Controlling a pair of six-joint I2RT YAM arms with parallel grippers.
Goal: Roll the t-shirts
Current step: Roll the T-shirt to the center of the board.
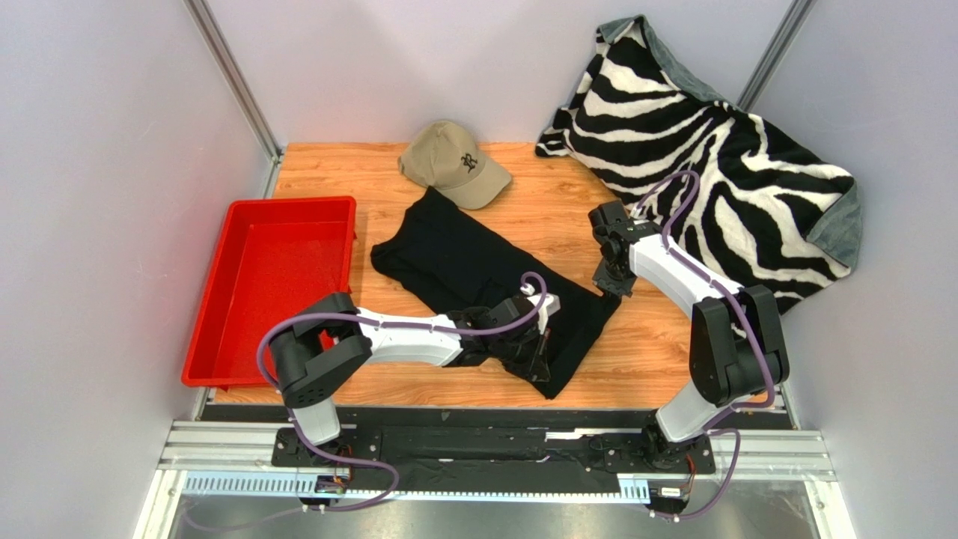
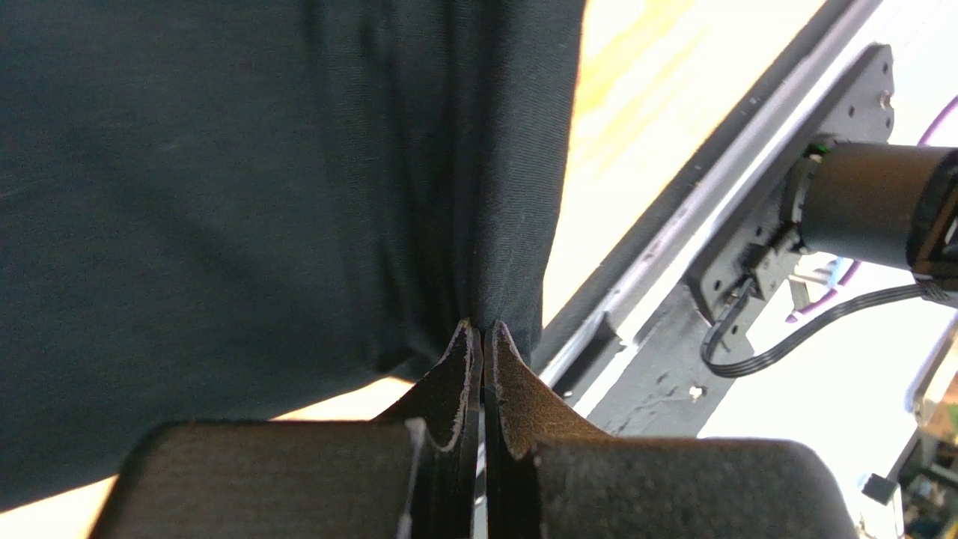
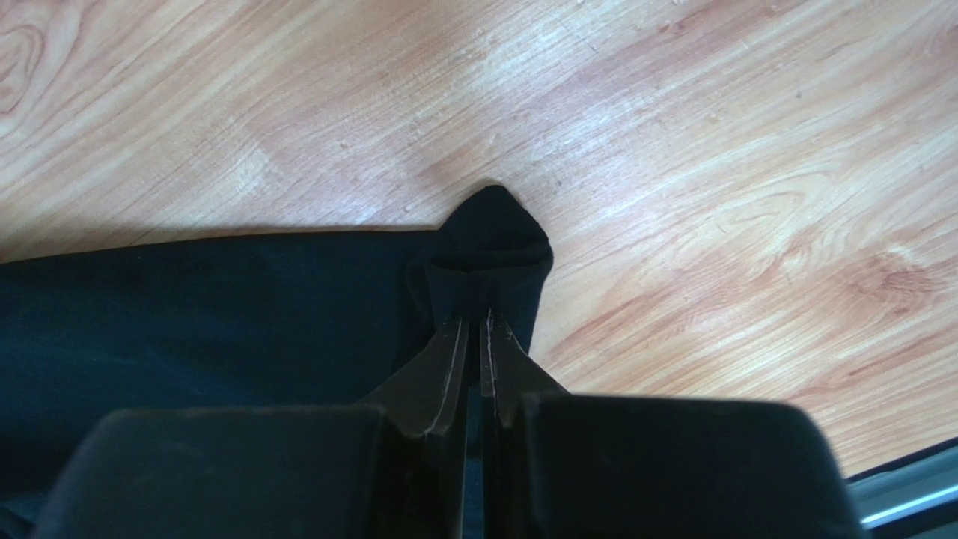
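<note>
A: Where does the t-shirt (image 1: 472,264) lie?

B: In the middle of the wooden surface (image 1: 663,337), spread out flat on a slant. Its far end sits just beside the tan cap (image 1: 455,163), and its near end reaches toward the front edge, close to the arm bases.

A: And the left claw (image 2: 484,331)?

B: It is down at that near end of the shirt. From the wrist view its fingers (image 2: 455,382) are pressed tight together, with black cloth pinched between the tips. The fabric pulls into folds that run straight up from the pinch.

A: What about the right claw (image 3: 478,320)?

B: It is at the shirt's right-hand corner, the one pointing toward the zebra-striped blanket (image 1: 720,157). Its two fingers stand almost together, with only a thin slit between them, and a small peak of black cloth is bunched right at the tips. So it is gripping that corner.

A: Is the corner lifted off the wood?

B: I cannot tell. The peak stands out dark against the pale grain beyond it, but how high it sits is unclear.

A: What else is on the surface?

B: A red tray (image 1: 290,204) lies to the left of the shirt, near it but apart from it. The blanket is heaped at the far right, partly up against the wall, well clear of the shirt.
</note>
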